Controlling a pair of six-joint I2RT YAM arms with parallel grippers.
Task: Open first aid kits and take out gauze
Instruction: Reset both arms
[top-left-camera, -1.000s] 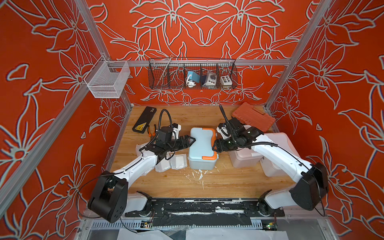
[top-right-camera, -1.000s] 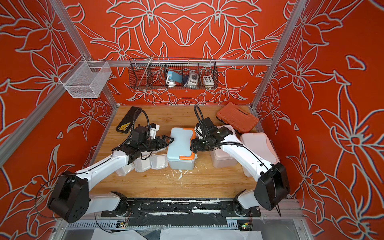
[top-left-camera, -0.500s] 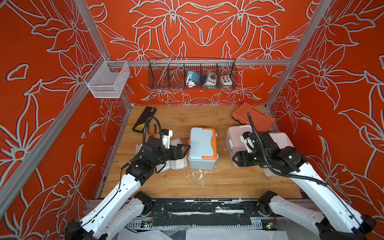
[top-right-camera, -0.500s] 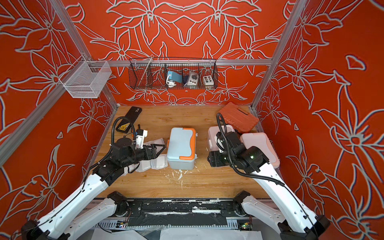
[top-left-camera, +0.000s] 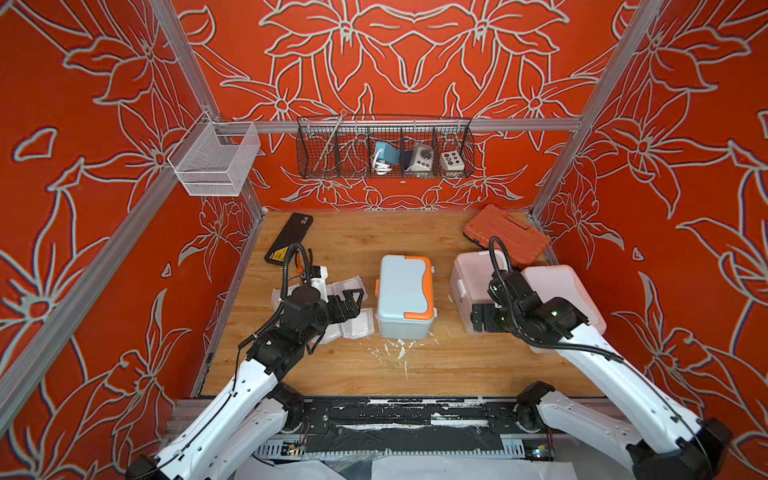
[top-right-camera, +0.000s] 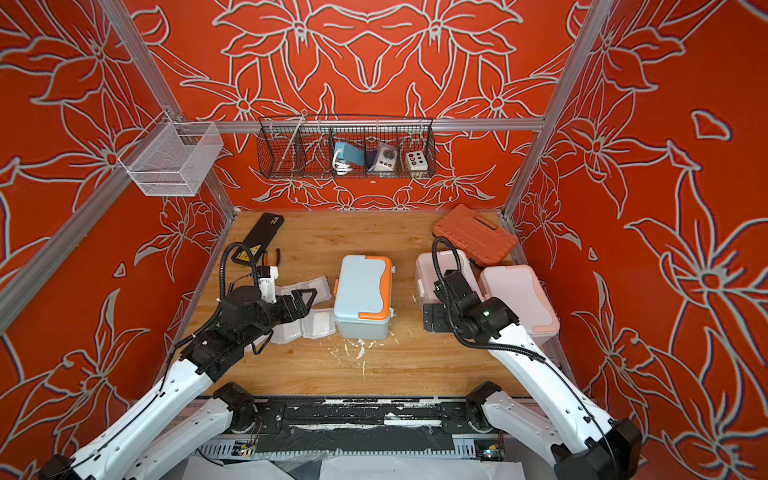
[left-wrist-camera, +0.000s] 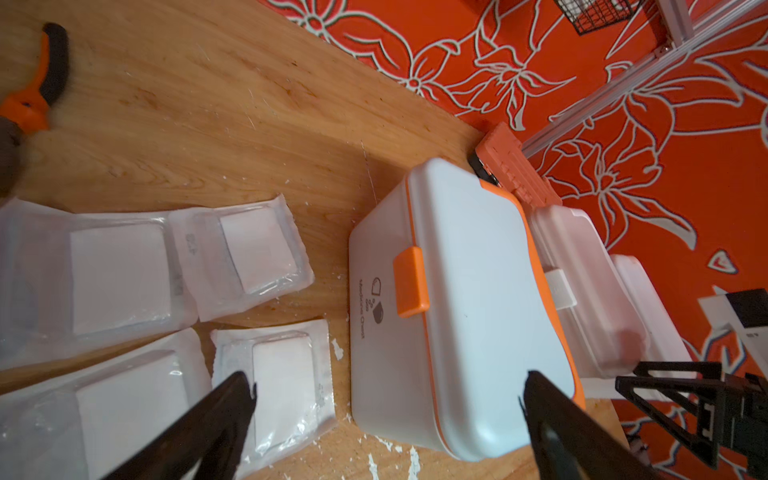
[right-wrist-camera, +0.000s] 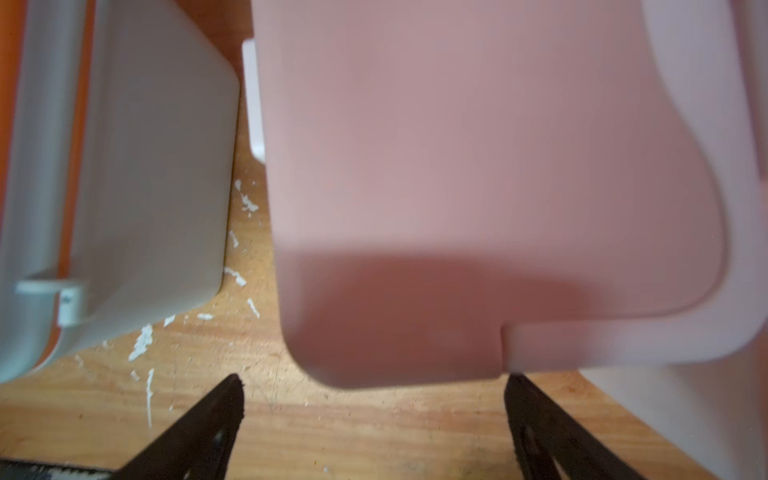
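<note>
Left gripper (left-wrist-camera: 386, 395): gaping wide, holding nothing, hovering above the gauze packets (left-wrist-camera: 266, 245).
Right gripper (right-wrist-camera: 374, 386): likewise spread, empty, pointing at the pink kit with the white latch (right-wrist-camera: 457, 187).
Gauze packets: lying loose on the table (top-left-camera: 374, 365), just beside the blue-grey kit (top-left-camera: 405, 297).
Kits: all three appearing to be sitting with lids down, peach-trimmed kit (top-left-camera: 557, 291) included.
Progress, judging by several packets lying outside: extraction looking largely done. Contents being hidden, not telling whether any kit is waiting to be emptied.

Both top views high, looking down toward back wall (top-left-camera: 395, 62), wrist views close, both showing blue-grey kit (left-wrist-camera: 457, 311)
</note>
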